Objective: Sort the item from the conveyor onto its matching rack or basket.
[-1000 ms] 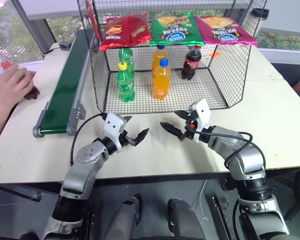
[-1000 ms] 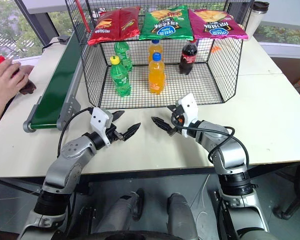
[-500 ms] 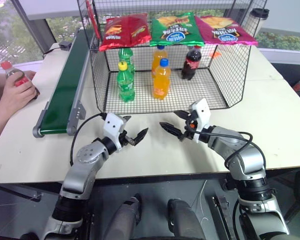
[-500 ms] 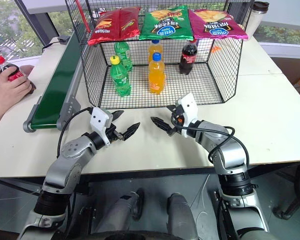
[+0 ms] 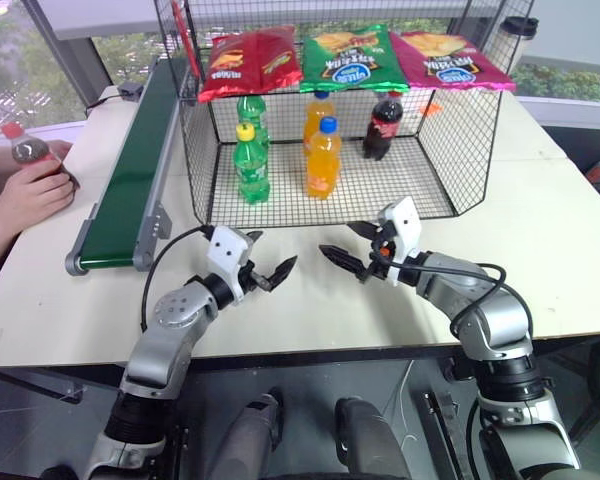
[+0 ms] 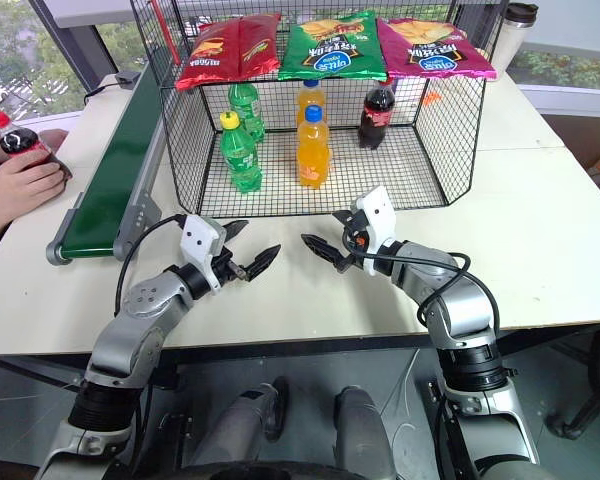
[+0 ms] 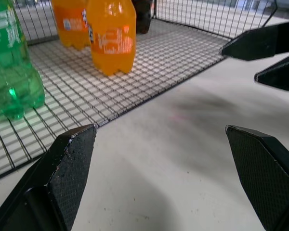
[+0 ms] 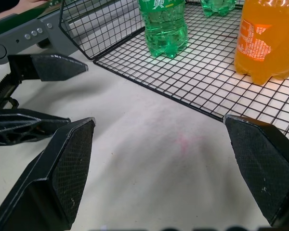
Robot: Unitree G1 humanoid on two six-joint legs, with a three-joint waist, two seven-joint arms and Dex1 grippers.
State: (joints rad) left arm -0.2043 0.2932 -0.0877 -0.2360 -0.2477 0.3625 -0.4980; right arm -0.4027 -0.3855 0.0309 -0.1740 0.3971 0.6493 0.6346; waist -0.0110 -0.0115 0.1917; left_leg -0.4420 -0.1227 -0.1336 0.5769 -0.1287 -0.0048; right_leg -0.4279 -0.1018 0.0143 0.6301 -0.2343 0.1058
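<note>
A small cola bottle (image 5: 25,150) with a red cap is held upright in a person's hand (image 5: 35,192) at the far left, beside the dark-green conveyor (image 5: 130,180), not on it. The belt itself is bare. The black wire cage (image 5: 460,130) stands at the back middle; a second cola bottle (image 5: 383,125) stands inside it at the right. My left gripper (image 5: 277,250) and right gripper (image 5: 337,238) hover open over the white table just in front of the cage, tips facing each other, nothing between their fingers. The left wrist view shows the right gripper's fingers (image 7: 260,43).
Inside the cage stand two green soda bottles (image 5: 250,160) and two orange ones (image 5: 323,158). Three chip bags (image 5: 352,58) lie on its mesh top. A lidded cup (image 5: 520,30) stands at the back right. The table's front edge runs just below my grippers.
The person's hand has moved down the cola bottle, showing more of it, left of the conveyor. Both of my arms and grippers have stayed still.
</note>
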